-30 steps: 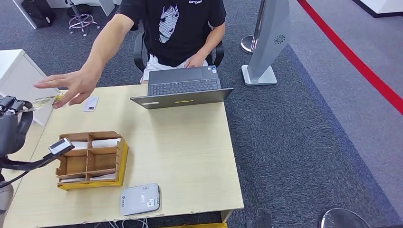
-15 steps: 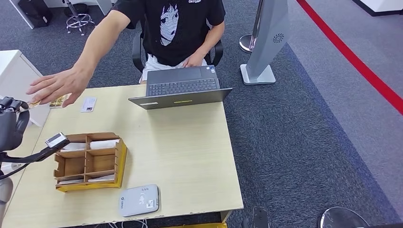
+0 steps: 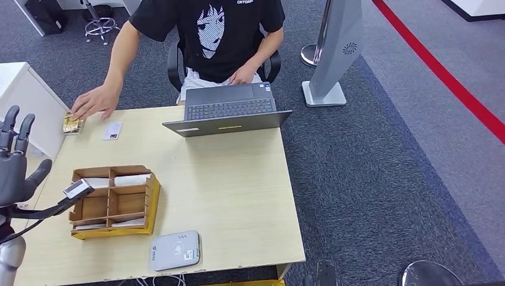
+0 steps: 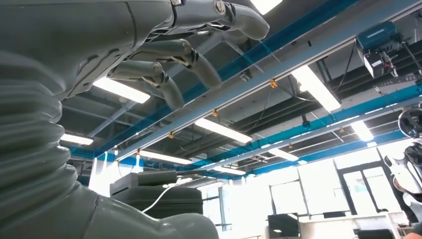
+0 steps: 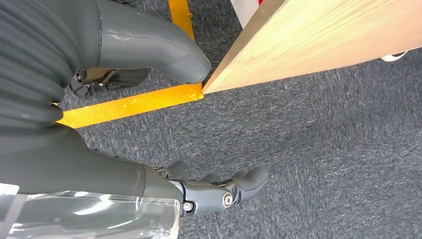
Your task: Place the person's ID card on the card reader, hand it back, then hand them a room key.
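Left hand (image 3: 15, 164) raised off the table's (image 3: 238, 196) left edge, fingers spread, empty. Right hand (image 5: 219, 191) hangs loosely curled, empty, beside the table corner.

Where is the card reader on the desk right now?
In the head view, the grey card reader lies flat at the near edge of the table, just right of and nearer than the cardboard organizer.

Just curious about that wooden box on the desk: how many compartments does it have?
6, in two columns of three, inside the brown wooden divided box near the light wooden table's left edge. Several hold white cards; the contents of the middle pair are unclear.
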### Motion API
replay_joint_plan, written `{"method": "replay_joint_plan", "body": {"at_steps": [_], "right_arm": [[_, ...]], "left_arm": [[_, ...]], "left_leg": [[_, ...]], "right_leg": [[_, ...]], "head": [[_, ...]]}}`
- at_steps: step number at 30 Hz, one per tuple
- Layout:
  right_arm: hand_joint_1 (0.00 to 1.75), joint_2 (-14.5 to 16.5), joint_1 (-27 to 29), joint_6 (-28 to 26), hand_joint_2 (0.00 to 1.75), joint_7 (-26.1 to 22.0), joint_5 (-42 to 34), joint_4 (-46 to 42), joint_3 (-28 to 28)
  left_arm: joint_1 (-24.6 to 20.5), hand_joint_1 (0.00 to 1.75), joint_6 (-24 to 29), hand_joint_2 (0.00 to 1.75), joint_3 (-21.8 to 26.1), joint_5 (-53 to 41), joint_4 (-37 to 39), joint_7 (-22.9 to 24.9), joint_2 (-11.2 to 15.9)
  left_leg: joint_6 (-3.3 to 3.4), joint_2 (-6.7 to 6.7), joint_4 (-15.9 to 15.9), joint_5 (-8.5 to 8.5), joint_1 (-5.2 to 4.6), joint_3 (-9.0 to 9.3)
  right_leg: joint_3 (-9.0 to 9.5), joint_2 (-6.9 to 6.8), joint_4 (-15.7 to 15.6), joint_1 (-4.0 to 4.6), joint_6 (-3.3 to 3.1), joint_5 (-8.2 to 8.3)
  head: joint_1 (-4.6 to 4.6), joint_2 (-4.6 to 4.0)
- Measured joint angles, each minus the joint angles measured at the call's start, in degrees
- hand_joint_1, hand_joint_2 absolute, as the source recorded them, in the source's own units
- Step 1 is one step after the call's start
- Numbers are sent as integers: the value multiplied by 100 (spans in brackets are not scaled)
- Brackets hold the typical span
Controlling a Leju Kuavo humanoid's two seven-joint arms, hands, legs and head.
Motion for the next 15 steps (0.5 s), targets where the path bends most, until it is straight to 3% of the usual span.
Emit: {"method": "replay_joint_plan", "body": {"at_steps": [4,9,12,15], "right_arm": [[0,0,4,-2,175,-12,-46,0,-3],[0,-6,74,-13,175,-24,-228,-25,-58],[0,-10,148,-32,175,-24,-380,-90,-154],[0,-11,280,-79,175,-24,-540,-208,-328]], "left_arm": [[190,0,217,175,63,0,-213,-38,-35],[943,0,858,175,212,0,-1086,-233,-208],[1554,0,1004,175,314,360,-1851,-693,-533],[2270,0,1031,175,585,1167,-2705,-1643,-1143]], "left_leg": [[0,2,0,0,0,0],[3,4,0,-6,-2,-2],[8,5,-1,-17,-5,-4],[17,6,0,-28,-8,-4]], "right_leg": [[1,1,0,0,0,0],[1,3,-3,-1,5,-5],[2,4,-7,-4,10,-10],[5,3,-11,-6,20,-17]], "head": [[0,0],[0,0],[-2,0],[-4,0]]}}
